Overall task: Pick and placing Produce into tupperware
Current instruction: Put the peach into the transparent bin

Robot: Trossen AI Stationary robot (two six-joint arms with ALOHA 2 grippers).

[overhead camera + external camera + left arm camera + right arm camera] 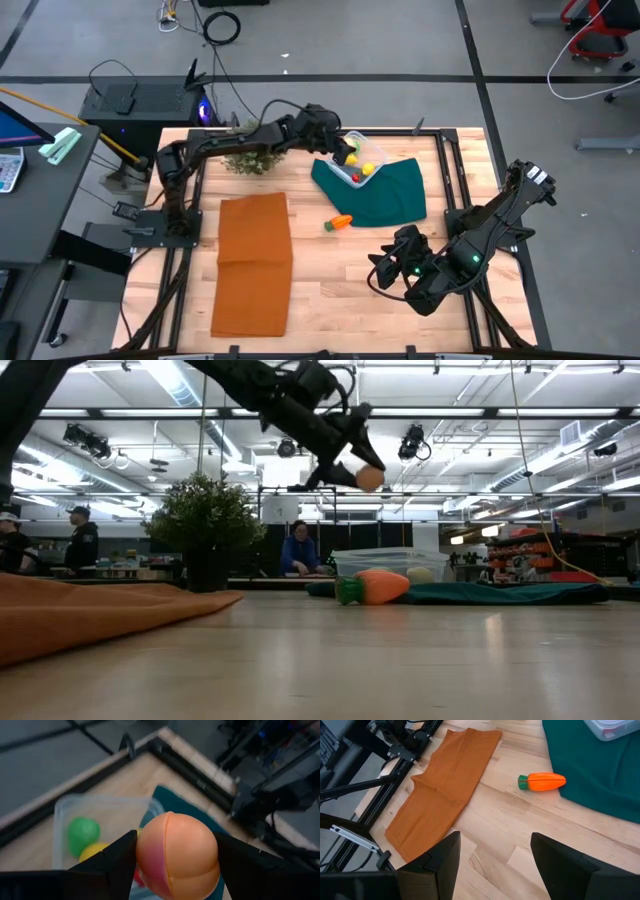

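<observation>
A pale peach ball (pixel 177 855) sits between the fingers of my left gripper (pixel 347 155), high over the table (pixel 369 478) at the left far corner of the clear tupperware (pixel 360 167). The box rests on a dark green cloth (pixel 390 195) and holds a green ball (pixel 82 834), a yellow lemon (pixel 95 852) and something red. An orange carrot (pixel 340 222) lies on the wood by the cloth's near left edge. My right gripper (pixel 390 268) hangs open near the right front, with nothing between its fingers (pixel 495 850). My left gripper pinches the peach ball by two opposite sides (pixel 142 860) between its two fingers (pixel 117 855). The fingers come from the table's left, slanting down. The ball is lifted clear, well above the box and the cloth.
A folded orange cloth (pixel 255 265) covers the left front of the table. A bushy potted plant (pixel 250 158) stands at the far left, under the left arm. Bare wood (pixel 340 290) lies between the orange cloth and my right gripper. People sit in the room behind.
</observation>
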